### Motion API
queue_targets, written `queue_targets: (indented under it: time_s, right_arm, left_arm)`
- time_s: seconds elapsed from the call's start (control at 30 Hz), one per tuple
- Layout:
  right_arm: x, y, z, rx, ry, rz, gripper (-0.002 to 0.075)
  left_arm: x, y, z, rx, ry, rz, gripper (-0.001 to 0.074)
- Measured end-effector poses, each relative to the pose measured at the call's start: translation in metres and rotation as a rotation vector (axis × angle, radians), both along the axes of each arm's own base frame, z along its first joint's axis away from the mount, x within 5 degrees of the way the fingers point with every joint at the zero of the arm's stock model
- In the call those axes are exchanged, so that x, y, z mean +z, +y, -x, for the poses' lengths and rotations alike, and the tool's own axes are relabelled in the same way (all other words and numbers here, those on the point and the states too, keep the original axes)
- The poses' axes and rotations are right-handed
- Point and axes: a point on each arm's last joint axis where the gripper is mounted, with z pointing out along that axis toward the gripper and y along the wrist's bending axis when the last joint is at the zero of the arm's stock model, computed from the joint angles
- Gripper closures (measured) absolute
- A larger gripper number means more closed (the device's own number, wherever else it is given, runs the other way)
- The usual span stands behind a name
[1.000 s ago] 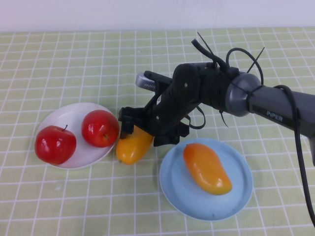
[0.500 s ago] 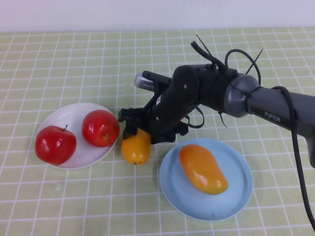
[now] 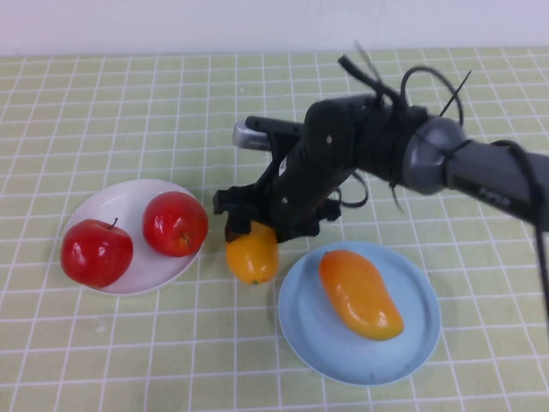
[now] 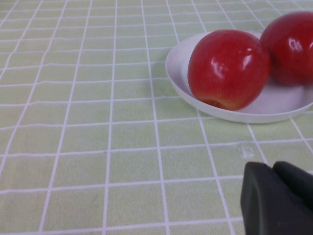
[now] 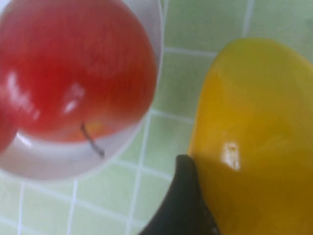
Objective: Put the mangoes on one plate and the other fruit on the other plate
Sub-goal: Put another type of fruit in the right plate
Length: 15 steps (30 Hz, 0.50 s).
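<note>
while left pincer [image 4: 276,196] sits closed near white plate [image 3: 129,206], right pincer [image 3: 250,225] clamps glossy oval mango [image 3: 252,254]

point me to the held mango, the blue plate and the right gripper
held mango [image 3: 252,256], high view, on its yellow lower end below the fingers.
blue plate [image 3: 412,343], high view, on bare plate beside the other mango.
right gripper [image 3: 250,225], high view, midway between the fingertips closed on the held mango.

worktop [image 3: 103,343]: covered in a pale green cloth with a white grid of squares | wall [image 3: 171,26]: plain white, along the far edge | light: bright, even, soft shadows
</note>
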Motion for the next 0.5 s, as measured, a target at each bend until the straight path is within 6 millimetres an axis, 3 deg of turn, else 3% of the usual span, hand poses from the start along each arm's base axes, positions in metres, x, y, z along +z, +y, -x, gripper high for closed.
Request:
queue_targets:
  time_s: [0.2, 0.3, 0.4, 0.5]
  right_arm:
    - [0.061, -0.025, 0.021, 0.069, -0.109, 0.113, 0.0231]
    - [0.081, -0.039, 0.039, 0.1, -0.148, 0.181, 0.0231]
    - [0.081, -0.048, 0.058, 0.133, -0.144, 0.241, 0.0231]
    - [0.065, -0.049, 0.078, 0.178, -0.088, 0.294, 0.0231]
  left_arm:
    - [0.0, 0.0, 0.0, 0.0, 0.0, 0.0, 0.0735]
    - [0.0, 0.0, 0.0, 0.0, 0.0, 0.0, 0.0736]
    - [0.0, 0.0, 0.0, 0.0, 0.0, 0.0, 0.0735]
    - [0.0, 0.0, 0.0, 0.0, 0.0, 0.0, 0.0735]
